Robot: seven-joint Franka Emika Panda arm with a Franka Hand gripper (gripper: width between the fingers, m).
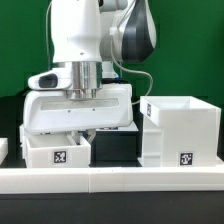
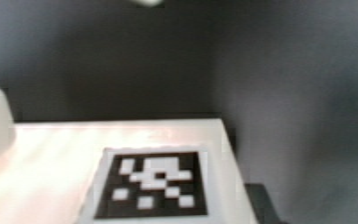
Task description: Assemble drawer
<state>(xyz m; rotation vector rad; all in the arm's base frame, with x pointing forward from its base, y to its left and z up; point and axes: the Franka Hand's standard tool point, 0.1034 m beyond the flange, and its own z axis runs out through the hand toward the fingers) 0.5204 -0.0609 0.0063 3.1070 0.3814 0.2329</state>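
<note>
A small white open drawer box [image 1: 57, 150] with a black marker tag on its front sits at the exterior view's left. A larger white open case [image 1: 180, 130] with a tag low on its front stands at the exterior view's right. My gripper [image 1: 80, 131] hangs low, at the right wall of the small box; its fingertips are hidden behind the box wall. The wrist view shows a white panel [image 2: 69, 150] with a tag [image 2: 158, 182] very close and blurred, against a dark ground. A blurred finger shows at its left edge.
A white ledge [image 1: 110, 180] runs along the front of the table. A small white piece [image 1: 3, 148] shows at the exterior view's far left edge. A black gap [image 1: 115, 148] lies between the two boxes. A green wall stands behind.
</note>
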